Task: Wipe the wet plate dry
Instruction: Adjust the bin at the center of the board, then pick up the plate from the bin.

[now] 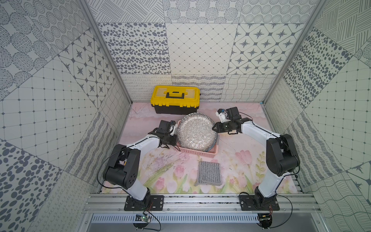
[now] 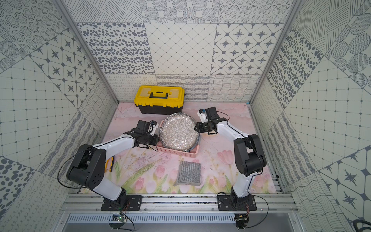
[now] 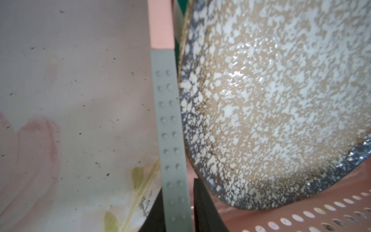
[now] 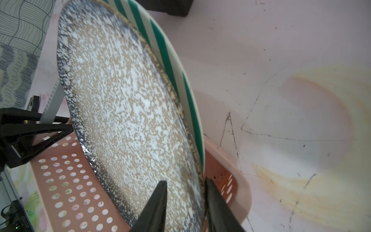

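First, nearest you, the cloth (image 1: pixel 208 172) lies flat on the table (image 1: pixel 241 152) with open room all round. Beyond, the wet plate (image 1: pixel 195 132) leans in the basket (image 1: pixel 200 153) against a striped plate (image 4: pixel 160 46). Your left claw (image 1: pixel 175 137), set narrow, brackets the basket wall, likely to steady it. Your right claw (image 4: pixel 185 180) straddles the plate's rim. The left one grips; whether the right does, I cannot tell. The toolbox (image 1: pixel 174 98) crowds the far side.

Second plate mostly hidden
Green-striped plate (image 4: pixel 160 44) sits behind the speckled plate (image 1: pixel 196 132), only a sliver showing at 4 o'clock.

Speckled plate (image 2: pixel 177 131) leans in a pink basket (image 2: pixel 180 153).
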Controlling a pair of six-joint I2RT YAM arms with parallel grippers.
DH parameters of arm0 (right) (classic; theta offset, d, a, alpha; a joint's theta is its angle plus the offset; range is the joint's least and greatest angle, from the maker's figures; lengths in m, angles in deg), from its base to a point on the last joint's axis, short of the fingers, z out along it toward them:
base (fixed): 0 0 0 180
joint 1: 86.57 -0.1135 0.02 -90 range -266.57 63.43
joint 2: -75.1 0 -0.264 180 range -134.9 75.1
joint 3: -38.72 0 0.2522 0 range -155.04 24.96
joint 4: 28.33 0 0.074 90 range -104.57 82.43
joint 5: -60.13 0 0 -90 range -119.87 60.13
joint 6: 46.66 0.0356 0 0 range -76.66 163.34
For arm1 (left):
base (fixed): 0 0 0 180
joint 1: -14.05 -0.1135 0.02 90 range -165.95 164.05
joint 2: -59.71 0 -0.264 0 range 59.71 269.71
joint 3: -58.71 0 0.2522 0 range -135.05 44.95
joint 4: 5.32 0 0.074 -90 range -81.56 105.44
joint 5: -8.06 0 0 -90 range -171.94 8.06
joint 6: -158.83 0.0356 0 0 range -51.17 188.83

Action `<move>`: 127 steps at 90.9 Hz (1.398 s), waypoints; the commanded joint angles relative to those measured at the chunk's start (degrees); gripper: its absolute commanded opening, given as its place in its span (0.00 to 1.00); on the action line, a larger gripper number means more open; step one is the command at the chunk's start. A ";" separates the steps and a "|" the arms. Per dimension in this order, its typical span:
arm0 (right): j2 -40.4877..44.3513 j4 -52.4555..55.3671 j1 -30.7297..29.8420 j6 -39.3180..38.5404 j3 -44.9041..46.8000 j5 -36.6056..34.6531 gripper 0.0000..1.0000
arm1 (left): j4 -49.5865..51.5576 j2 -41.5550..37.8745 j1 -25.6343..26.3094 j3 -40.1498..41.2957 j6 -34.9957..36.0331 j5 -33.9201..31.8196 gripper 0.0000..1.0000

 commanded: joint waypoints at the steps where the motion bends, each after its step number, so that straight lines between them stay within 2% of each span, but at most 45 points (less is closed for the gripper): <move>1: 0.80 -1.17 -2.19 0.01 0.79 9.06 0.31 | 4.70 1.61 1.53 0.15 4.02 -2.77 0.08; 22: 2.35 -1.21 -3.55 -0.11 0.84 12.30 0.25 | 4.73 2.33 2.14 -0.27 3.90 -4.23 0.07; 52: 0.73 -1.18 -5.39 1.22 -1.74 18.61 0.28 | 4.58 2.71 2.46 -0.31 3.93 -5.00 0.08; 86: -2.13 -3.08 -8.02 4.06 -3.69 16.47 0.27 | 4.41 2.75 2.51 -0.29 3.86 -5.47 0.09; 114: 2.27 -3.39 -7.78 6.42 -3.64 11.72 0.00 | 4.31 2.54 2.45 -0.21 3.59 -6.00 0.09; 127: 4.31 -3.49 -6.53 8.70 -4.11 12.37 0.00 | 4.27 2.54 2.43 -0.18 3.46 -6.23 0.09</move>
